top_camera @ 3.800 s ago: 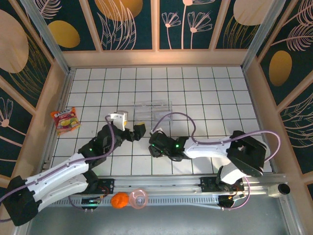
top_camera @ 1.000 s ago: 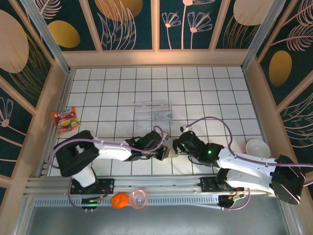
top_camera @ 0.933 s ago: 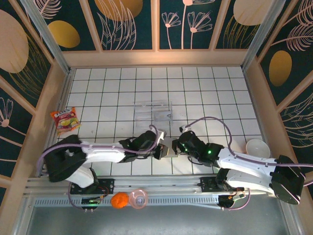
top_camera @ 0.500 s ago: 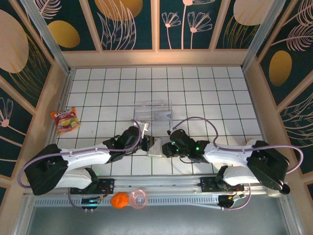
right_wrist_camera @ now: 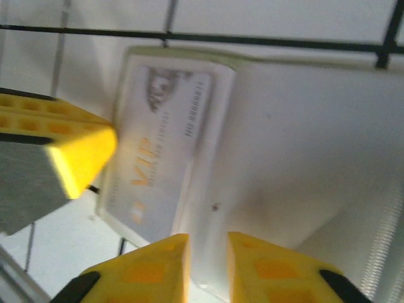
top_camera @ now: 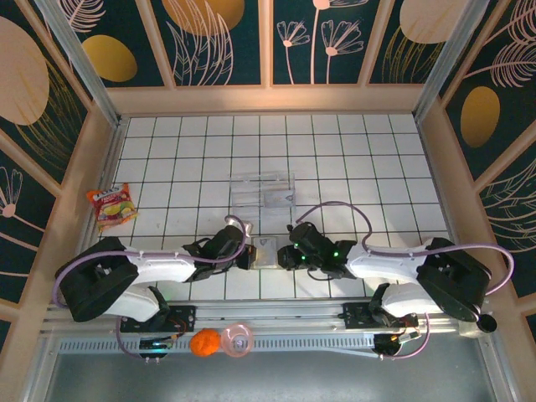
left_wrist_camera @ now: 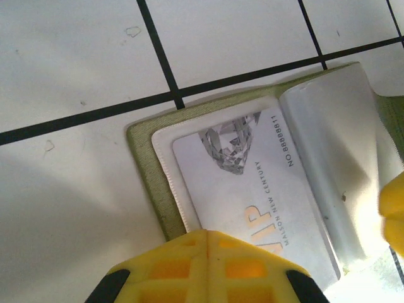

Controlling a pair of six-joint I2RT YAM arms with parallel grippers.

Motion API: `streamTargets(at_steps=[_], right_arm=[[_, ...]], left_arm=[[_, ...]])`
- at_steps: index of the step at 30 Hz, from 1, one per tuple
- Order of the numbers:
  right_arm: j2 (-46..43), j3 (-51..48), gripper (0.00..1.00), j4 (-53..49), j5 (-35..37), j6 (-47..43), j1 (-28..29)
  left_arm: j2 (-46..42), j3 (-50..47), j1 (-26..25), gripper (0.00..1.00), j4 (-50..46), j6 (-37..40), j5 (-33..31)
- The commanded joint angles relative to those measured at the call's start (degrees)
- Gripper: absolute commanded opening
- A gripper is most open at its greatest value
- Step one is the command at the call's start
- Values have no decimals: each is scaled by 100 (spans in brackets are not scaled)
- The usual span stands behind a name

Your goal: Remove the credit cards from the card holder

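Olive-green bifold card holder [top_camera: 266, 250]: open flat, pale inside up, on the white tiled table [top_camera: 352, 159], between the two grippers.
Left gripper [left_wrist_camera: 207, 243]: yellow fingers pressed together, tips over the near edge of the card pocket.
Right gripper [right_wrist_camera: 204, 243]: narrow gap between yellow fingers, at the opposite flap; gripping or not, cannot tell.
Pale grey-white rectangular credit card [left_wrist_camera: 249, 189]: printed VIP, tucked in the pocket.
Clear plastic tray [top_camera: 262, 189]: beyond the card holder, apart from it.
Red snack packet [top_camera: 111, 205]: at the far left edge.

The olive-green card holder [left_wrist_camera: 150, 189] is laid open on the tiles; a pale VIP card [left_wrist_camera: 252, 183] is tucked in its pocket.
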Motion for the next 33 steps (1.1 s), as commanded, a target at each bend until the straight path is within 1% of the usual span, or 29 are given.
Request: streamTargets(at_steps=[1, 4, 11, 19, 26, 33], right_arm=[[-153, 285, 30, 229, -214, -89, -135], [106, 357, 39, 536, -550, -52, -298], [842, 588, 43, 996, -930, -35, -365], [1138, 643, 43, 975, -822, 71, -489], [1309, 633, 42, 1137, -1052, 70, -481], [1350, 642, 42, 1090, -1014, 72, -482]], left_arm=[[26, -82, 43, 1, 64, -3, -44], [35, -111, 43, 1, 73, -20, 0], [-74, -189, 43, 1, 151, -82, 41], [-85, -217, 47, 0, 211, -82, 79], [-140, -244, 51, 0, 256, -74, 105], [-96, -266, 45, 0, 350, -89, 149]])
